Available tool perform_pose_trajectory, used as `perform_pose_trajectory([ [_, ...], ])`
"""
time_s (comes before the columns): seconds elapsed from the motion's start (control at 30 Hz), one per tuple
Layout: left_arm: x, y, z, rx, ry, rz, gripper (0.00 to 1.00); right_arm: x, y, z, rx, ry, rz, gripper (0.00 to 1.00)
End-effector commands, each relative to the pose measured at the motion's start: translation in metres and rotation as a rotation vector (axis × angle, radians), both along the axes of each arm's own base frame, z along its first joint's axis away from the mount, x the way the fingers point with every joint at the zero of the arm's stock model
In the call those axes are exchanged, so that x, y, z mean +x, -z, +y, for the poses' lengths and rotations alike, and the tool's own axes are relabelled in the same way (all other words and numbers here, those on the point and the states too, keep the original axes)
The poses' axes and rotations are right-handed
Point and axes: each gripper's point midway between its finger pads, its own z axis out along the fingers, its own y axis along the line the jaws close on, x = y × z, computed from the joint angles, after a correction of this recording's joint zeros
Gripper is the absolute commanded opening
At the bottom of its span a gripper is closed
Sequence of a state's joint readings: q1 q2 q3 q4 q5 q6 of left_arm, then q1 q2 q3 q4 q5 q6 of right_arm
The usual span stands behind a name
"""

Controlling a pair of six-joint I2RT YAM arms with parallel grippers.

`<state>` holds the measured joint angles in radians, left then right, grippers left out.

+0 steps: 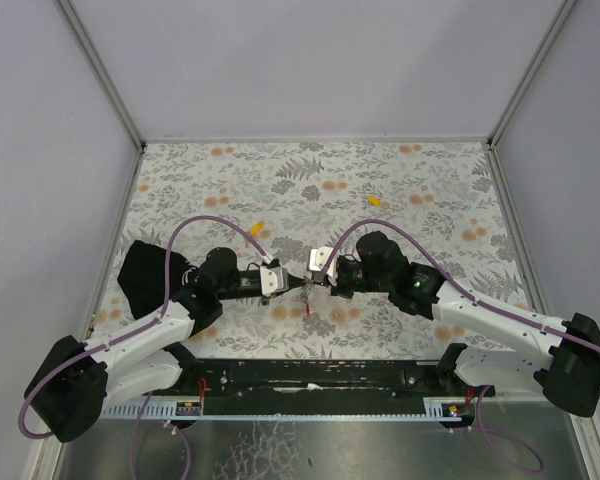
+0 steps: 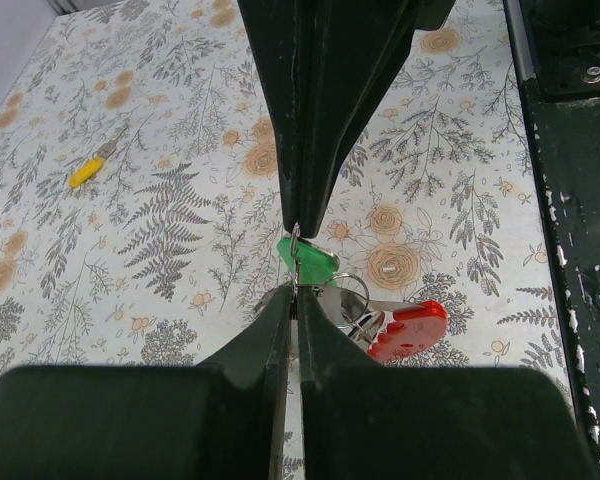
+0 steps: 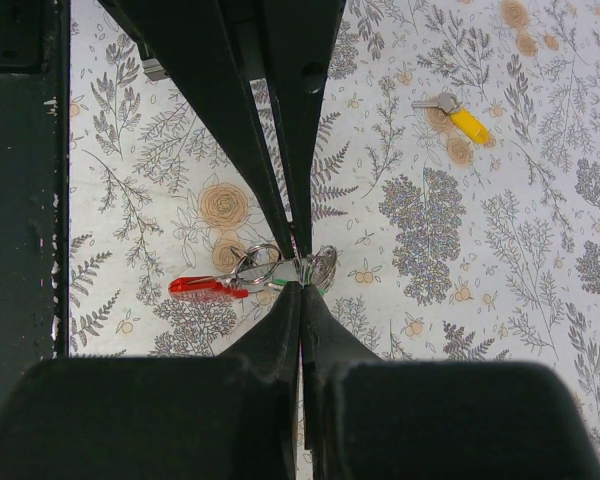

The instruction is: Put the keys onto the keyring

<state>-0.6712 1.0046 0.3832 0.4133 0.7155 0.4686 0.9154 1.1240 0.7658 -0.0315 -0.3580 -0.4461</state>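
While left fingers (image 2: 320,120) and right fingers (image 3: 270,100) both pinch the keyring (image 3: 252,270), a tug could free it.
Pressed together on thin metal at the near middle of the worktop (image 1: 430,180), green key (image 2: 305,262) and red tab (image 2: 408,330) beside them, either pair may slip or twist the ring; left yellow key (image 1: 258,228) and right yellow key (image 1: 375,201) wait farther back.

No legible text, labels, brands, numbers or signs on any surface in view.
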Motion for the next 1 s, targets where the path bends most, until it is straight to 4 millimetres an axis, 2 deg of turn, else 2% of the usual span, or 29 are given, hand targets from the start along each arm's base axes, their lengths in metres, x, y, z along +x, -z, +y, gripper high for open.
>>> perform_pose_trajectory([
  [0.0, 0.0034, -0.0224, -0.0021, -0.065, 0.008, -0.088, 0.00, 0.0051, -0.0227, 0.0080, 0.068, -0.006, -0.031, 0.00],
  [0.97, 0.0059, -0.0220, -0.0009, -0.069, -0.008, -0.098, 0.00, 0.0038, -0.0231, 0.0081, 0.072, -0.004, -0.007, 0.00],
])
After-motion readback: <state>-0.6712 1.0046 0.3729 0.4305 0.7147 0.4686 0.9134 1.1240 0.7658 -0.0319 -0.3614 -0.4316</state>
